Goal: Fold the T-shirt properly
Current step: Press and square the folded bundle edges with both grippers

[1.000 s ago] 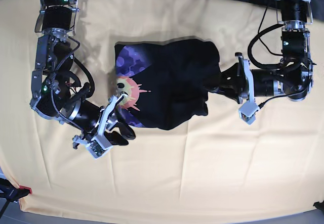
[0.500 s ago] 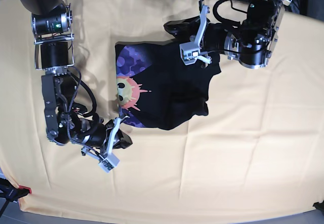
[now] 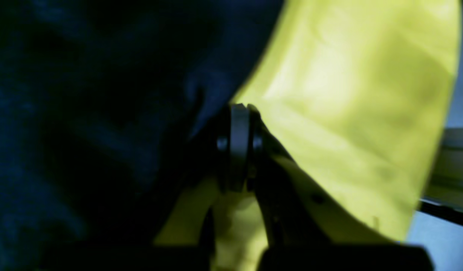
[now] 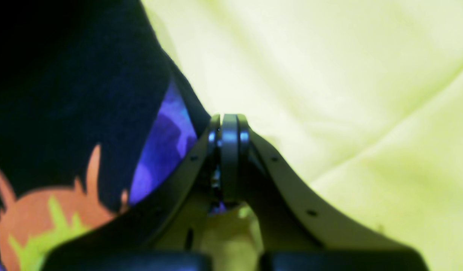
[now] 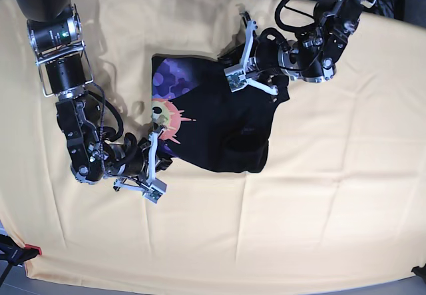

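The large black short-sleeved cloth T-shirt (image 5: 216,118) lies mid yellow tablecloth (image 5: 319,195), its right edge newly drawn inward; left gripper (image 5: 256,75) and right gripper (image 4: 228,130), both pressed together, pinch its edges; the fold looks underway.

Base view looks straight down on the whole yellow-covered table (image 5: 313,202), both arms in frame. Each wrist view sits just behind its closed jaws, close and blurry, facing cloth; all three share the T-shirt (image 5: 219,118) in the middle of the table.
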You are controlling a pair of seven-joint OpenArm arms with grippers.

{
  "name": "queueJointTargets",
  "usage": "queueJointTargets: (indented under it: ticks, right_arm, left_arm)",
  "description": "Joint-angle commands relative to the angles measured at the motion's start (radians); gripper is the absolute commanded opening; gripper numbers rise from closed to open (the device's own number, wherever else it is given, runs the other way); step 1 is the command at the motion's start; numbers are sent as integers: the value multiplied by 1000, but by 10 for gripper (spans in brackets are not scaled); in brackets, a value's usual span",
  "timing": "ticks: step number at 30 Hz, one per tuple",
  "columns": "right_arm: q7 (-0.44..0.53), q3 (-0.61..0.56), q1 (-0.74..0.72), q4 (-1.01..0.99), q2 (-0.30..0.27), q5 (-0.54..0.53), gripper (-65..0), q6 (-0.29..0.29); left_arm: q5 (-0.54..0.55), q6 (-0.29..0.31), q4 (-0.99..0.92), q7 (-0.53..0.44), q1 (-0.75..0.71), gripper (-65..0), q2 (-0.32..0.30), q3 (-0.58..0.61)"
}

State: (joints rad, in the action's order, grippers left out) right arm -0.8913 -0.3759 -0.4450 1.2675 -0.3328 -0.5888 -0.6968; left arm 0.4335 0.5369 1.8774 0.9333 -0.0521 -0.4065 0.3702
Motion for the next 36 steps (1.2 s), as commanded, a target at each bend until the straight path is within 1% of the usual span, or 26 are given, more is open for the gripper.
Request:
queueJointTargets:
  ticks: [1,5,7,9,13,17,19,24,27,30,33,36]
  right_arm:
    - [-10,7,-29,13,-14,-28,-650,-1]
    - [-101,8,-24,13,-26,-108,-650,-1]
    - [-109,8,-5,14,-39,-163,-650,-1]
    - [-109,9,23,15,-50,-194,-650,-1]
    - [-126,10,80,16,-53,-201,-650,-1]
    - [-137,12,148,60,-53,-200,-650,-1]
    - [-143,21,189,102,-53,-200,-650,-1]
    - [-143,94,302,240,-52,-204,-650,-1]
    - [-143,158,378,331,-52,-261,-650,-1]
    - [-142,217,475,423,-49,-302,-650,-1]
    - [-142,258,567,500,-28,-299,-650,-1]
    - [-141,289,634,554,9,-294,-650,-1]
  left_arm:
    - [-45,-19,5,23,14,-650,-12,-4]
    - [-105,-46,5,0,33,-650,-12,-5]
    - [-140,-45,4,-26,37,-650,-12,-5]
    - [-165,-45,-6,-46,42,-650,-14,-5]
    - [-172,-44,-109,-109,92,-650,-15,-5]
    - [-181,-36,-268,-236,164,-650,-15,-5]
    - [-201,-32,-334,-282,203,-650,-14,-5]
    - [-190,-32,-413,-287,298,-650,-15,-5]
    - [-189,-32,-420,-299,343,-650,-15,-5]
    - [-190,-32,-422,-364,368,-650,-14,-5]
    - [-190,-32,-423,-451,381,-650,-14,-5]
    - [-190,-32,-423,-462,398,-650,-15,-5]
